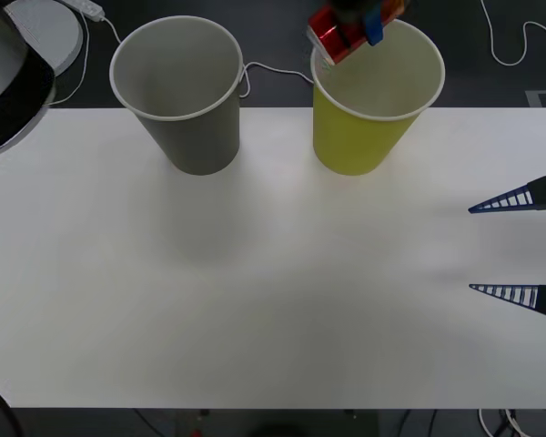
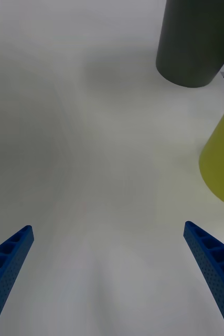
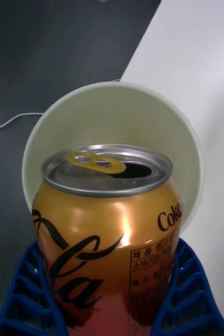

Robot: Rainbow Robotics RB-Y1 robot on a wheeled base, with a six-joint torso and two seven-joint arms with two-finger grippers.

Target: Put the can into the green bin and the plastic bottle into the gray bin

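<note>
Blue ribbed fingers of the left gripper (image 3: 112, 294) are clamped on the can (image 3: 109, 236), one on either side of its lower body. In the front view that gripper (image 1: 359, 23) hangs at the top edge of the frame, above the far rim of the green bin (image 1: 359, 137), with the can (image 1: 338, 36) tilted in its grasp over the bin's opening. Can: orange-red body, dark script lettering, silver rim, gold pull-tab; the mouth is open. Seen from the left wrist, the bin's white rim and pale inside (image 3: 117, 115) lie directly behind the can's top. Right gripper (image 1: 519, 246) sits low at the right edge of the table, fingers spread wide with nothing between them; its wrist camera looks across the bare tabletop toward the green bin's side (image 2: 222, 157) and the gray bin (image 2: 195, 42). Gray bin (image 1: 187, 100) stands upright to the left of the green one, near it but apart, both close to the table's far edge. Table (image 1: 273, 291) is white and matte. Beyond it, dark floor with white cables (image 1: 510, 45) trailing across.
</note>
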